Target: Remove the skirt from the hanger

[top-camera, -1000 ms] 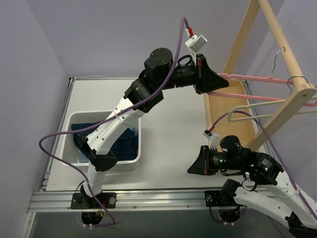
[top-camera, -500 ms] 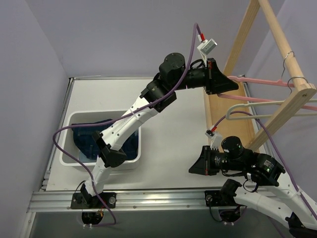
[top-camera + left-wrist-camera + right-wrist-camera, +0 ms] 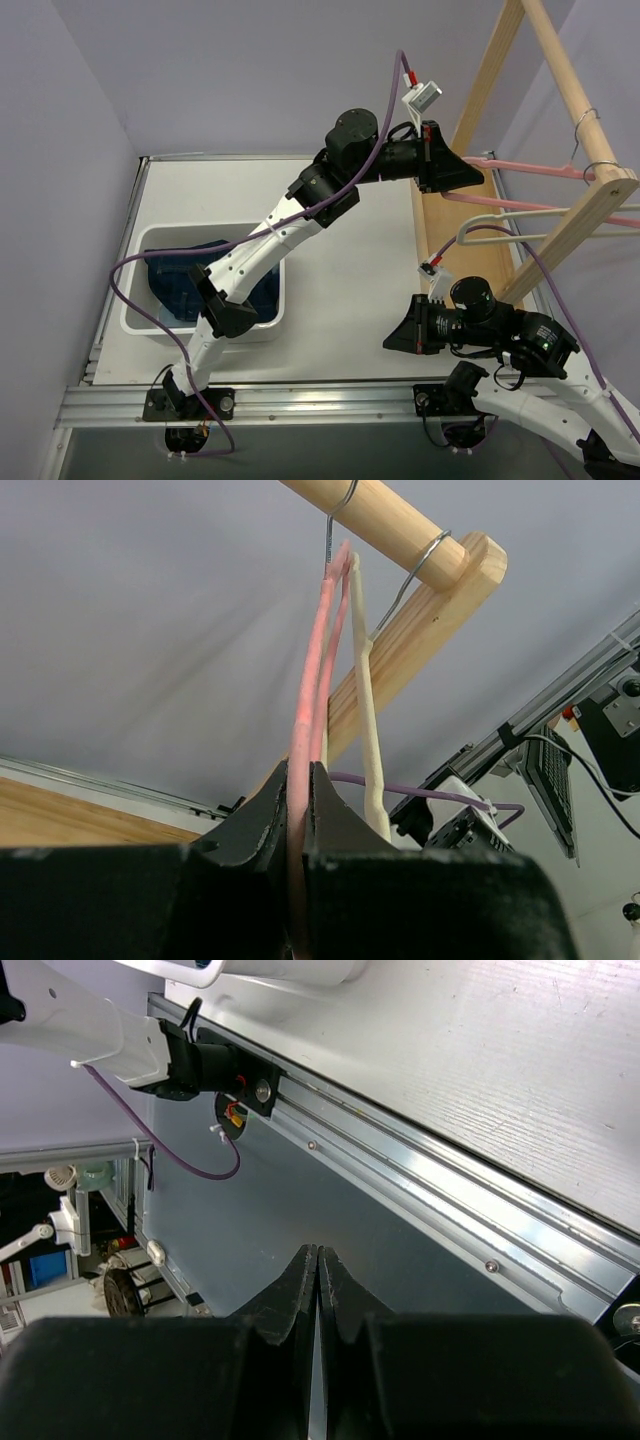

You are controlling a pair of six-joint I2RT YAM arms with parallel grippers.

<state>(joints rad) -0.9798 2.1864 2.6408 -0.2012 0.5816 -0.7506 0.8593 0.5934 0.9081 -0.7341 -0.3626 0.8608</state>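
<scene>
My left gripper [image 3: 478, 172] is raised at the back right, shut on the end of a pink hanger [image 3: 535, 166] that hangs by its wire hook from the wooden rail [image 3: 575, 95]. In the left wrist view the pink hanger [image 3: 306, 695] runs up from between my closed left gripper [image 3: 298, 772] to the rail [image 3: 385, 520]. A bare cream hanger [image 3: 510, 212] hangs beside it. The dark blue skirt [image 3: 190, 285] lies in the white bin [image 3: 275, 315] at the left. My right gripper [image 3: 392, 340] is shut and empty, low near the table's front edge.
The wooden rack frame [image 3: 482, 85] and its base board [image 3: 450, 235] stand at the right. Purple cables [image 3: 145, 310] trail from both arms. The metal rail [image 3: 300, 400] runs along the table's near edge.
My left arm has swung right and slightly down with the pink hanger, pushing it along toward the rack. The right arm has hardly moved.
</scene>
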